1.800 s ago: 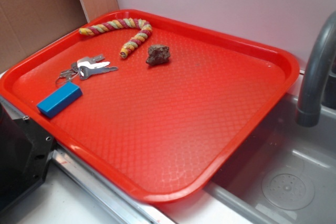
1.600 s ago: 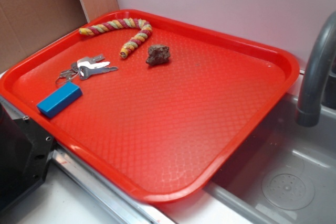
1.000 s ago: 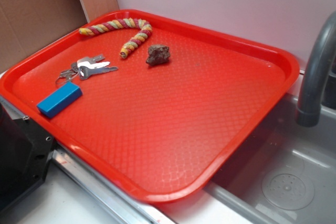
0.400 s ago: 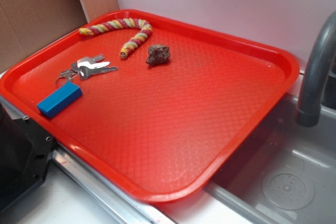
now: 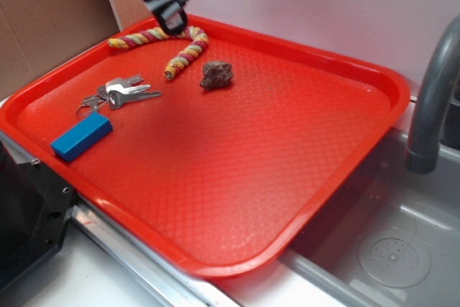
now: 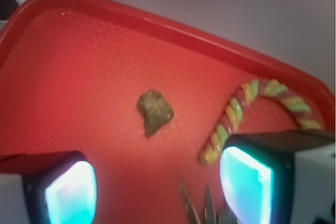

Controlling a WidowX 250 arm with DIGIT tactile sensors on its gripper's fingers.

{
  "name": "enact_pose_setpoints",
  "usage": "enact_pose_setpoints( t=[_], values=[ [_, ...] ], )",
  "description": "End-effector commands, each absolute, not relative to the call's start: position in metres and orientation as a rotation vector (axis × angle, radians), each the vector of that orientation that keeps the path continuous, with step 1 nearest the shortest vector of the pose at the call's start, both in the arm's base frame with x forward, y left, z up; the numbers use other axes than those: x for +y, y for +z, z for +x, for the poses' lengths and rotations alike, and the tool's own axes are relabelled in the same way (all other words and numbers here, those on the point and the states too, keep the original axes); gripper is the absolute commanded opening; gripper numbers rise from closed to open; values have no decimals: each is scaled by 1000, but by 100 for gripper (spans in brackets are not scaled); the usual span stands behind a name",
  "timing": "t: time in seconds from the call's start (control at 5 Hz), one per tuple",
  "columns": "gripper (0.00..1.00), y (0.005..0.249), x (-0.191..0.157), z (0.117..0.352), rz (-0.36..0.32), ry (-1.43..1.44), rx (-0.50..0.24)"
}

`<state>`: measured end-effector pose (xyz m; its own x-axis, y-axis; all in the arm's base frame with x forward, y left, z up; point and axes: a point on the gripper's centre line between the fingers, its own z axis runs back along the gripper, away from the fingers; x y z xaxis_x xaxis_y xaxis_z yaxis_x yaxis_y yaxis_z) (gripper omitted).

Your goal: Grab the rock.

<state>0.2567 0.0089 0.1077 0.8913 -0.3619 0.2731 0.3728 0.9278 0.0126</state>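
Note:
The rock is a small lumpy reddish-brown stone lying on the red tray, toward its back. In the wrist view the rock sits ahead of the fingers, apart from them. My gripper hangs at the top left, above the tray's far rim and the rope, to the left of and behind the rock. It is open, with nothing between the two cyan pads, and the gripper looks down on the rock, the rope and the keys.
A red-and-yellow twisted rope curves just left of the rock. Keys and a blue block lie at the tray's left. A grey faucet and sink stand to the right. A wall runs behind.
My gripper has come into view from the top left and dropped toward the tray's back edge. The rock, rope, keys and block have not moved.

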Motion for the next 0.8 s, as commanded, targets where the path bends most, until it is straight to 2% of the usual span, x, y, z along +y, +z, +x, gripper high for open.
enact_pose_setpoints(
  t=[0.0,0.2,0.4,0.6],
  values=[
    [100,65,-8,286,0,-477,-247],
    [100,44,-8,295,24,-490,-210],
    [100,29,-14,299,20,-515,-185],
    [0,19,-16,299,56,-524,-153]
  ],
)
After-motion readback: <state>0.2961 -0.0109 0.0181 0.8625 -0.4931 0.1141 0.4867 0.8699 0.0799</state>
